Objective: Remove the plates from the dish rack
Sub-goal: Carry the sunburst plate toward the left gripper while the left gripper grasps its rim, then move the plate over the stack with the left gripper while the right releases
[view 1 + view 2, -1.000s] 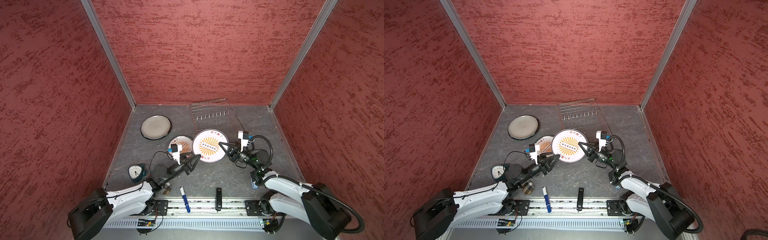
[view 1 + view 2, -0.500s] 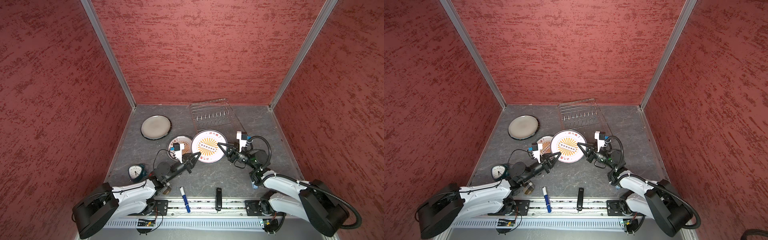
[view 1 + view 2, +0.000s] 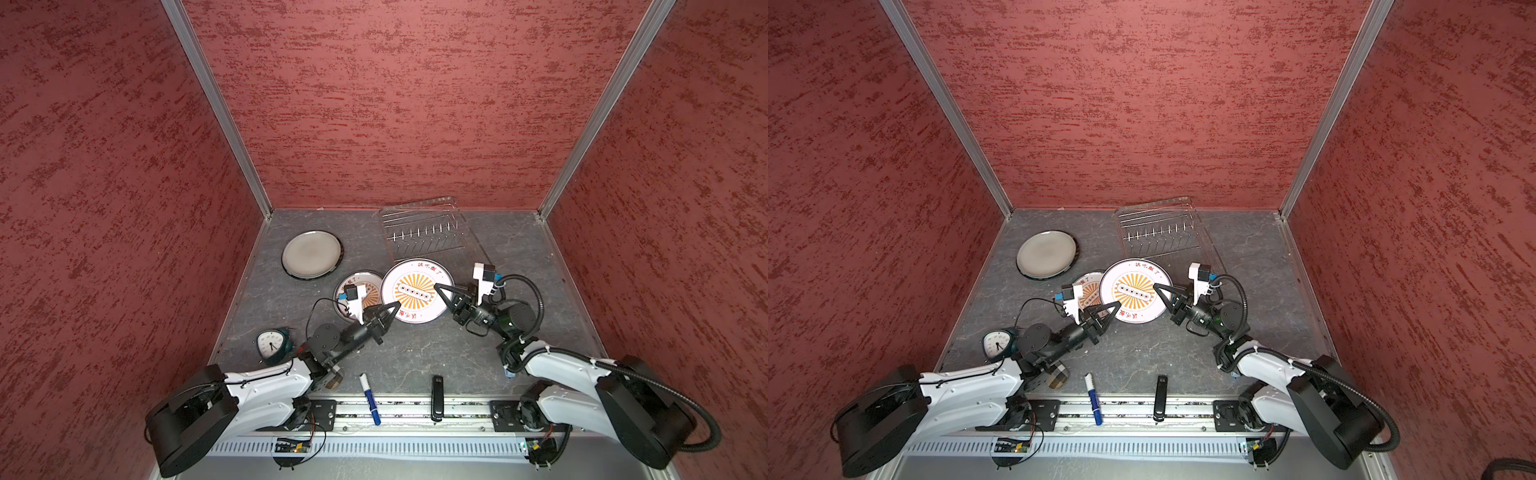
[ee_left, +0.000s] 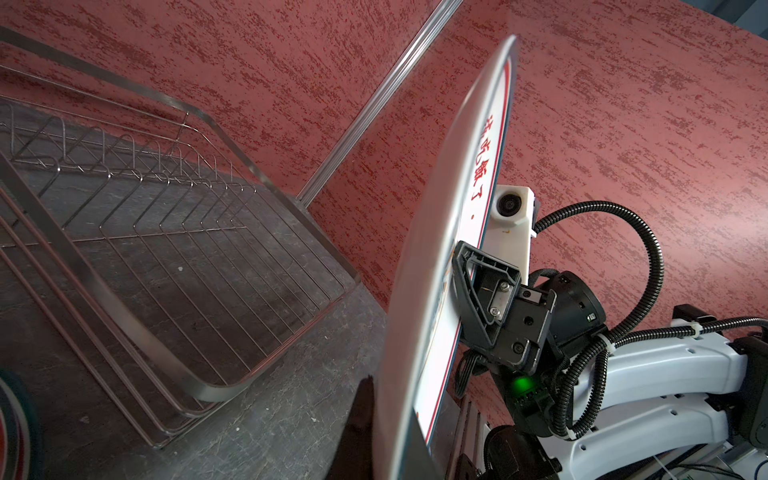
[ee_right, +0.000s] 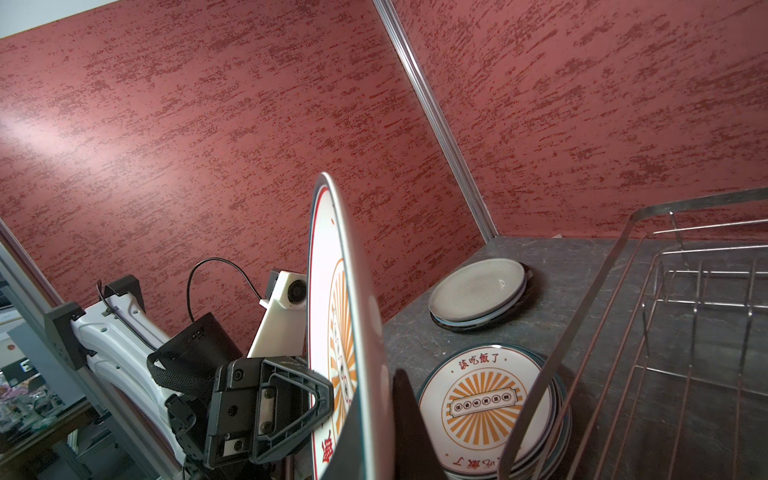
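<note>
**Two-Gripper Hold on the Large Sunburst Plate**

The large sunburst plate (image 3: 415,286) is hanging just in front of the dish rack (image 3: 424,232), on the side nearest the robot and clear of the table (image 3: 415,357). Its printed face is turning upward in both top views.

The left gripper (image 3: 397,305) is clamping the plate's rim on the edge farthest from the rack. The right gripper (image 3: 436,287) is clamping the rim on the plate's right side. Both pairs of jaws are pinching the rim, one finger on each face.

No plates are standing between the rack's prongs. A stack of smaller sunburst plates (image 3: 365,280) is lying beside the rack's near-left corner, and the grey plates (image 3: 311,254) are lying farther to the rack's left.

Handling notes, as judgement:
- The plate is looking like rigid, glazed ceramic, so it is likely slippery and breakable.
- It is probably heavy for a pinch grip at the rim.
- Hold is best taken at the rim, with the fingers reaching well past the raised lip.
- Releasing one gripper is shifting the full weight to the other, so the plate may pivot or slide.
</note>
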You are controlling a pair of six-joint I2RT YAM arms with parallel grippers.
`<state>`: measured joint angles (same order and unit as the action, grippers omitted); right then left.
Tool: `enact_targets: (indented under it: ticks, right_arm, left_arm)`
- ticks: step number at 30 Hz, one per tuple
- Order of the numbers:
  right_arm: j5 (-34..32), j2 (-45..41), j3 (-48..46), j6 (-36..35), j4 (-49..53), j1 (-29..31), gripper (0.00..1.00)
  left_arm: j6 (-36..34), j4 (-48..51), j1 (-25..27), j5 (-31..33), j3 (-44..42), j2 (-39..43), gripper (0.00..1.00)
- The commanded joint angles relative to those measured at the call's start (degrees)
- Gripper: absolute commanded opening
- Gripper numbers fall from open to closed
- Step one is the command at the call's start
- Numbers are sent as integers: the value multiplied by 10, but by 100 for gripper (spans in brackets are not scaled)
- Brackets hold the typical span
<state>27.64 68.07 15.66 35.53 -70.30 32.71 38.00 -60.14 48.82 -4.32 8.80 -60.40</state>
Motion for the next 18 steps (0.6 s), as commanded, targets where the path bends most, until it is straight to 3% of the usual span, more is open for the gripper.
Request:
enact_targets:
  ticks: [1, 4, 6, 8, 11, 18]
  right_arm:
    - [6, 16, 17, -28, 2, 14, 15]
    - [10, 22, 21, -25, 5, 15, 34]
    - [10, 27, 27, -23, 16, 15, 66]
    - [10, 33, 38, -21, 38, 16, 85]
    - [-1, 43, 48, -19, 54, 18, 95]
    - [-9, 55, 51, -17, 44, 23, 98]
  left_arm:
    - [-9, -6, 5, -3, 11, 1, 0]
    - [-3, -9, 5, 8, 4, 5, 0]
    - [0, -11, 5, 18, -1, 10, 0]
    - [2, -8, 4, 28, -7, 18, 0]
    - [4, -7, 4, 44, -16, 29, 0]
    - [12, 18, 2, 75, -30, 67, 0]
